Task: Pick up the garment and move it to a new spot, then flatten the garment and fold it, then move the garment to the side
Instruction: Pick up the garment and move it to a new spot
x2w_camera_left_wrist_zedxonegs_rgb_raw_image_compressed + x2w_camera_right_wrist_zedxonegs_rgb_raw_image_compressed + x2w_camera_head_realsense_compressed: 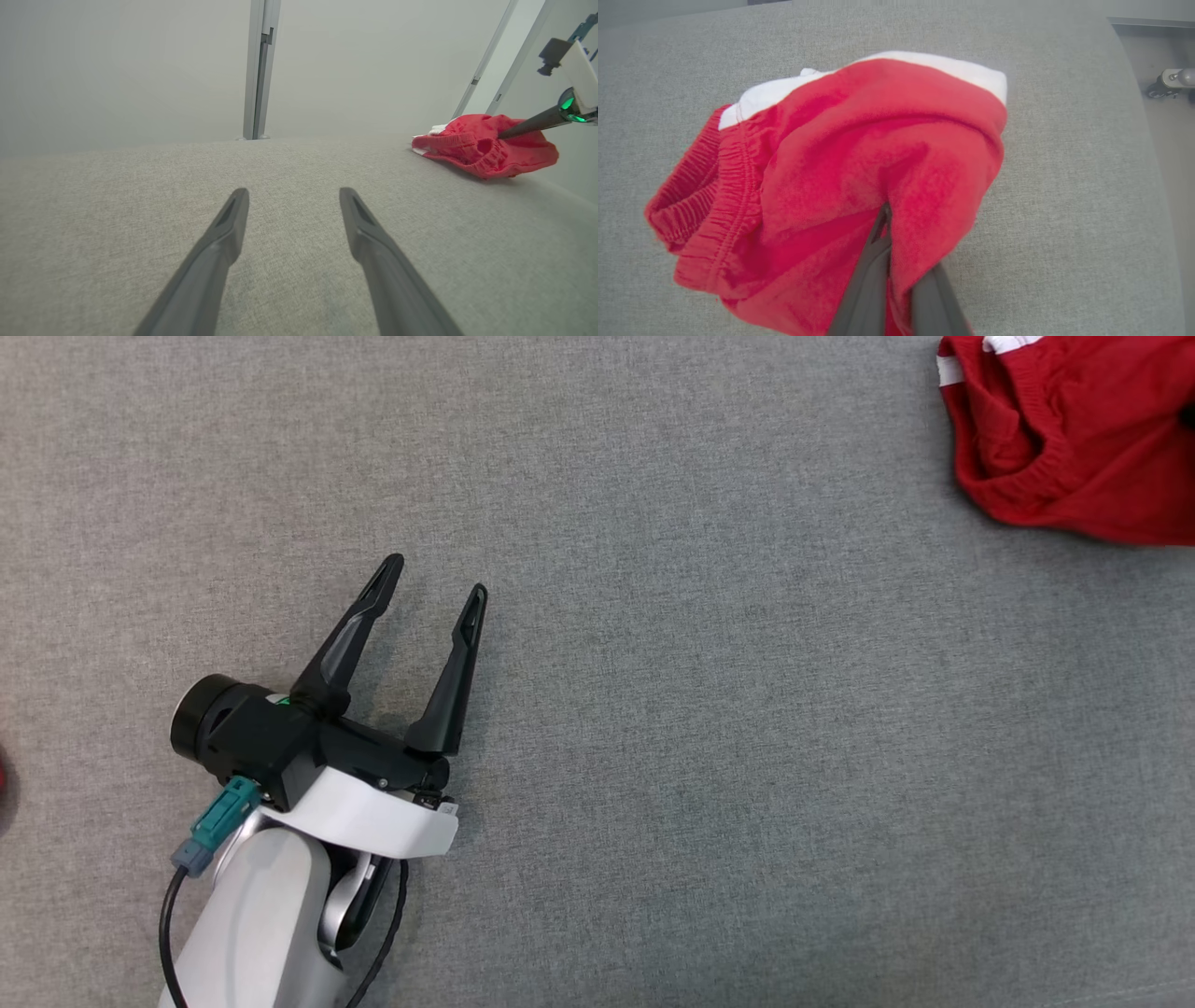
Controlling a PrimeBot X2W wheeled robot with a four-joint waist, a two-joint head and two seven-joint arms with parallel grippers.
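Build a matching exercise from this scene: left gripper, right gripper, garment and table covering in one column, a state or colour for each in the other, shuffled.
1. left gripper
2. right gripper
3. garment
4. table covering

a. grey
b. open, well apart from the garment
c. red with a white band, bunched up
d. shut on the garment

Pairs: 1-b, 2-d, 3-c, 4-a

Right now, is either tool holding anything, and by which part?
The right tool pinches the red garment by a fold of its body cloth, away from the waistband. The left tool is open, empty.
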